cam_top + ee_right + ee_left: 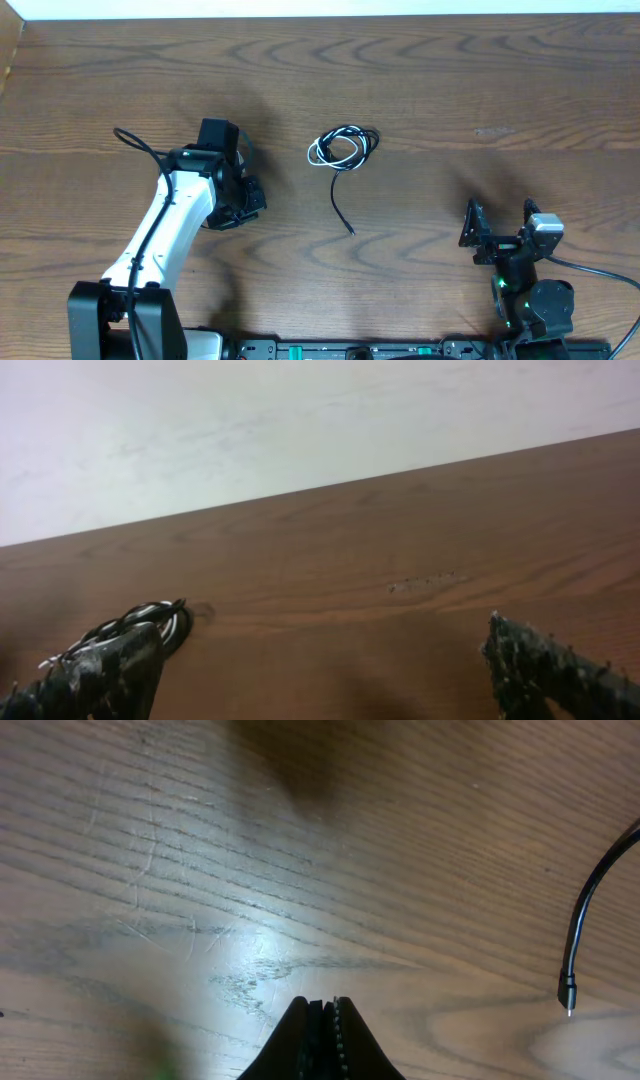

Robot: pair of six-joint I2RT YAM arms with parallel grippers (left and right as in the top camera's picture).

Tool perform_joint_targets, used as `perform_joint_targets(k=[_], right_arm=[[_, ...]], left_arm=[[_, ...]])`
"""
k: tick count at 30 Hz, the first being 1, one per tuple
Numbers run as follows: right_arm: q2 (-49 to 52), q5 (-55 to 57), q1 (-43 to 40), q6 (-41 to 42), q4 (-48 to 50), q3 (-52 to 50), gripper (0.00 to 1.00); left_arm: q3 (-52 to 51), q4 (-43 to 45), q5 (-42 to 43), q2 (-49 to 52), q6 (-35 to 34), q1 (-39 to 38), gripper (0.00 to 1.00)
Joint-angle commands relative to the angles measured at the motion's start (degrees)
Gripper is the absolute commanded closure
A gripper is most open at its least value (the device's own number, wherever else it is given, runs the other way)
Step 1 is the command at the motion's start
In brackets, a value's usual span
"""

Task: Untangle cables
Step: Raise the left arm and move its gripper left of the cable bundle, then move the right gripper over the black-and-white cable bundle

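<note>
The cables (343,147) sat in one small tangled bunch near the middle of the wooden table (450,80), black loops with a white cord (320,152) showing on the bunch's left side. One black cord (340,200) trailed out of the bunch toward the robot and ended in a small plug (351,232) lying flat on the wood. The bunch lay apart from both grippers. The left gripper (248,200) was off to its left, jaws pressed together, tip low over bare wood, with that plug visible to its right in the wrist view. The right gripper (500,222) was well apart at the lower right, fingers (545,665) spread wide, facing across the table, with the bunch seen just past its left finger.
</note>
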Motion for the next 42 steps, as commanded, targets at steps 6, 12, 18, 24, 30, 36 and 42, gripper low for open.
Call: perform_joint_targets(k=[6, 12, 18, 24, 30, 36, 42], right_arm=[[-0.3, -0.1, 0.2, -0.3, -0.2, -0.1, 0.01], [-0.3, -0.9, 0.2, -0.3, -0.3, -0.1, 0.01], [0.0, -8.5, 0.2, 1.2, -0.3, -0.1, 0.01], [1.2, -17.8, 0.2, 3.9, 0.3, 0.1, 0.01], [1.3, -18.4, 0.1, -0.3, -5.7, 5.5, 0.01], [4.0, -12.1, 0.1, -3.8, -16.8, 19.3, 0.01], [15.7, -10.0, 0.1, -3.8, -24.2, 36.2, 0.01]], left_arm=[[-0.5, 0.3, -0.8, 0.1, 0.0, -0.1, 0.93], [-1.4, 1.1, -0.8, 0.1, -0.1, -0.1, 0.93], [-1.4, 1.1, -0.8, 0.1, -0.1, -0.1, 0.93], [-1.4, 0.9, -0.8, 0.1, -0.1, -0.1, 0.93], [-1.4, 0.9, -0.8, 0.1, -0.1, -0.1, 0.93], [-1.4, 0.9, -0.8, 0.1, -0.1, -0.1, 0.93], [-1.4, 0.9, -0.8, 0.1, -0.1, -0.1, 0.93]])
